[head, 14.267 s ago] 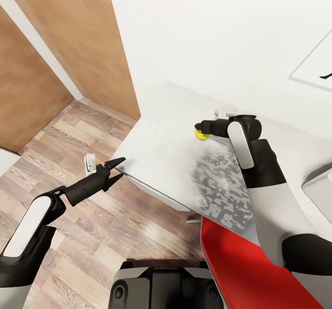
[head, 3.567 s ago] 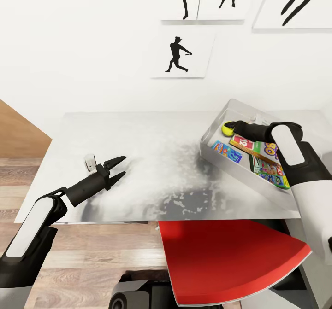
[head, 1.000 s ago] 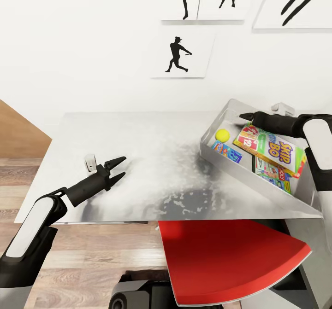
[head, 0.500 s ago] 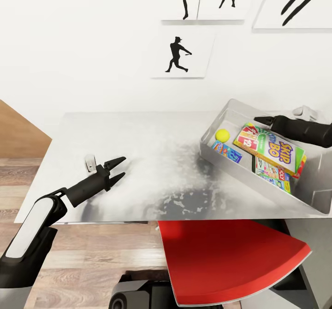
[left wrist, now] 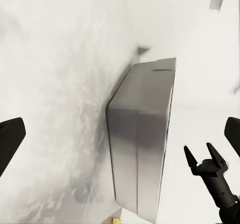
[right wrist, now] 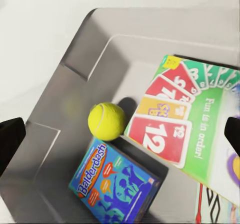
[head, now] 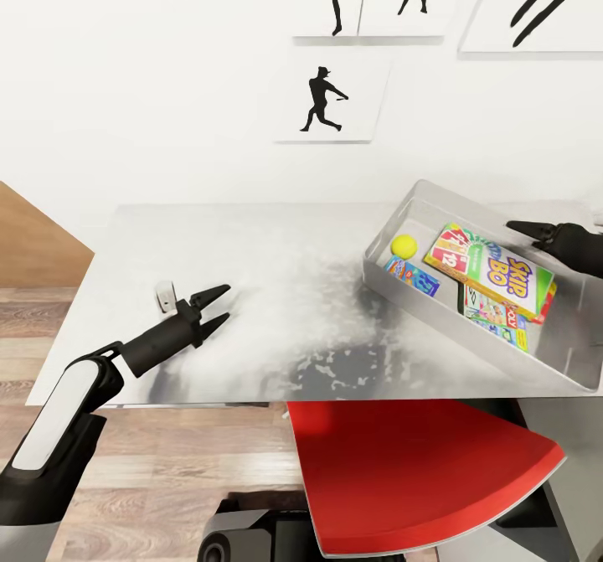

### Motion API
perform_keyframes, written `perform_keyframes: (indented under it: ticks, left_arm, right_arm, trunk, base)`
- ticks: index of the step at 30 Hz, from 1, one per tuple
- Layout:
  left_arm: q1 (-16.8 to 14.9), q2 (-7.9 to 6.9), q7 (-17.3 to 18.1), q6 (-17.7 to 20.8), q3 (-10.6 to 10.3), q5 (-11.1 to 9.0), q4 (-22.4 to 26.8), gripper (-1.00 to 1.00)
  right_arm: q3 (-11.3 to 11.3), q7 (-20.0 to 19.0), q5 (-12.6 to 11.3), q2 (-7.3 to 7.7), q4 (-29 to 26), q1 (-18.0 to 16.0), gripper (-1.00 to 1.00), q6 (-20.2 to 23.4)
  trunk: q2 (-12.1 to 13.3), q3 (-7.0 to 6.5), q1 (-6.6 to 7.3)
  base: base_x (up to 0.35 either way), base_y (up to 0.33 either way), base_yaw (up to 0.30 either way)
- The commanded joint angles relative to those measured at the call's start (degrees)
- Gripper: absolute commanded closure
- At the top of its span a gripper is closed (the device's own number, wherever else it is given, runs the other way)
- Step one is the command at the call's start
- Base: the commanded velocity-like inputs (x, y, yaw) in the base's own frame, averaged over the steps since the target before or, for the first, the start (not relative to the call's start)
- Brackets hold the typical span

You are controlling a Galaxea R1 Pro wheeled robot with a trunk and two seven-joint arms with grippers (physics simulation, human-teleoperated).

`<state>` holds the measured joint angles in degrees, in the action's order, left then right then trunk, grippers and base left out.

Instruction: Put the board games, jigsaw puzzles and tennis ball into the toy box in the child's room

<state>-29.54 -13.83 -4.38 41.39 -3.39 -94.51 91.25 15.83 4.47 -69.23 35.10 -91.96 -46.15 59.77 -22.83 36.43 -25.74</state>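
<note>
Lying partly buried under the glossy SKIP BO box [head: 490, 269], Monopoly box [head: 496, 321] barely readable. Tennis ball [head: 404, 246] inside grey sloped toy box [head: 394, 225] beside blue Balderdash box [right wrist: 114, 182]. Left gripper [head: 215, 307] spread, empty, over mottled table [head: 276, 294]. Right gripper [head: 526, 230] parted, empty, arm cropped.

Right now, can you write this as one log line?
tennis ball: in toy box | Skip-Bo box: in toy box | right gripper: open, empty

One toy box [head: 394, 231], one tennis ball [head: 404, 246], three board games [head: 490, 270].
</note>
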Motion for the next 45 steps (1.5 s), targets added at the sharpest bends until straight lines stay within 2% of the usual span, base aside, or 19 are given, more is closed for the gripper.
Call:
perform_keyframes:
  ticks: [1,5,7,8,10,11,12,13,15,16,18,19,20,21,24,25,28,33,45]
  left_arm:
    - [-0.06,0.00,-0.42,0.08,-0.06,-0.58,0.07,-1.00]
    - [-0.13,0.06,-0.35,0.09,-0.08,-0.58,0.18,-1.00]
    - [-0.21,0.11,-0.29,0.09,-0.12,-0.60,0.33,-1.00]
    - [-0.21,0.11,-0.29,0.09,-0.12,-0.60,0.33,-1.00]
    - [-0.27,0.18,-0.27,0.09,-0.30,-0.63,0.43,-1.00]
    - [-0.27,0.18,-0.27,0.09,-0.30,-0.63,0.43,-1.00]
    - [-0.30,0.20,-0.27,0.09,-0.57,-0.62,0.46,-1.00]
    - [-0.30,0.20,-0.27,0.09,-0.57,-0.62,0.46,-1.00]
    - [-0.41,0.21,-0.22,0.10,-1.25,-0.61,0.51,-1.00]
    - [-0.41,0.21,-0.22,0.10,-1.25,-0.61,0.51,-1.00]
    - [-0.53,0.21,-0.03,0.10,-1.78,-0.60,0.57,-1.00]
    - [-0.53,0.21,-0.03,0.10,-1.78,-0.60,0.57,-1.00]
    - [-0.56,0.21,0.11,0.10,-1.98,-0.60,0.60,-1.00]
    - [-0.56,0.21,0.11,0.10,-1.98,-0.60,0.60,-1.00]
    - [-0.63,0.23,0.54,0.07,-2.39,-0.59,0.60,-1.00]
    - [-0.63,0.23,0.54,0.07,-2.39,-0.59,0.60,-1.00]
    - [-0.66,0.24,0.79,0.04,-2.62,-0.59,0.64,-1.00]
    - [-0.69,0.24,0.93,0.02,-2.73,-0.59,0.66,-1.00]
    - [-0.69,0.27,1.31,0.05,-2.89,-0.59,0.71,-1.00]
  right_arm:
    - [1.30,-1.73,-0.70,0.77,-0.11,1.11,-1.00,0.23]
    - [3.64,-6.23,-0.86,2.34,-0.22,3.80,-1.00,0.23]
    - [5.90,-10.17,-0.89,3.99,-0.29,7.46,-1.00,0.23]
    - [5.90,-10.17,-0.89,3.99,-0.29,7.46,-1.00,0.23]
    - [9.07,-13.09,-0.90,5.59,-0.33,12.50,-1.00,0.23]
    - [9.07,-13.09,-0.90,5.59,-0.33,12.50,-1.00,0.23]
    - [11.29,-14.23,-0.93,6.20,-0.35,15.46,-1.00,0.23]
    - [11.29,-14.23,-0.93,6.20,-0.35,15.46,-1.00,0.23]
    - [16.55,-16.38,-1.00,6.98,-0.39,21.69,-1.00,0.23]
    - [16.55,-16.38,-1.00,6.98,-0.39,21.69,-1.00,0.23]
    - [21.92,-18.96,-1.06,7.24,-0.42,27.83,-1.00,0.23]
    - [21.92,-18.96,-1.06,7.24,-0.42,27.83,-1.00,0.23]
    - [24.39,-20.43,-1.07,7.32,-0.42,30.57,-1.00,0.23]
    - [24.39,-20.43,-1.07,7.32,-0.42,30.57,-1.00,0.23]
    - [30.31,-24.95,-0.99,7.46,-0.41,36.96,-1.00,0.23]
    - [30.31,-24.95,-0.99,7.46,-0.41,36.96,-1.00,0.23]
    - [33.69,-27.92,-0.82,7.57,-0.41,40.50,-1.00,0.23]
    - [35.43,-29.50,-0.72,7.65,-0.41,42.34,-1.00,0.23]
    - [36.62,-30.87,-0.58,7.63,-0.41,43.97,-1.00,0.23]
  trunk:
    - [-0.09,0.07,-0.04]
    - [-0.09,0.07,-0.04]
    - [-0.09,0.07,-0.04]
    - [-0.09,0.07,-0.04]
    - [-0.09,0.07,-0.04]
    - [-0.09,0.07,-0.04]
    - [-0.09,0.07,-0.04]
    - [-0.09,0.07,-0.04]
    - [-0.09,0.07,-0.04]
    - [-0.09,0.07,-0.04]
    - [-0.09,0.07,-0.04]
    - [-0.09,0.07,-0.04]
    - [-0.09,0.07,-0.04]
    - [-0.09,0.07,-0.04]
    - [-0.09,0.07,-0.04]
    - [-0.09,0.07,-0.04]
    - [-0.09,0.07,-0.04]
    - [-0.09,0.00,-0.04]
    - [-0.09,-0.32,-0.04]
  base:
    - [0.000,0.000,0.000]
    - [0.000,0.000,0.000]
    - [0.000,0.000,0.000]
    - [0.000,0.000,0.000]
    - [0.000,0.000,0.000]
    - [0.000,0.000,0.000]
    - [0.000,0.000,0.000]
    - [0.000,0.000,0.000]
    - [0.000,0.000,0.000]
    - [0.000,0.000,0.000]
    - [0.000,0.000,0.000]
    - [0.000,0.000,0.000]
    - [0.000,0.000,0.000]
    - [0.000,0.000,0.000]
    - [0.000,0.000,-0.002]
    - [0.000,0.000,-0.006]
    - [0.000,0.000,-0.044]
    - [0.000,0.000,-0.123]
    - [0.000,0.000,-0.224]
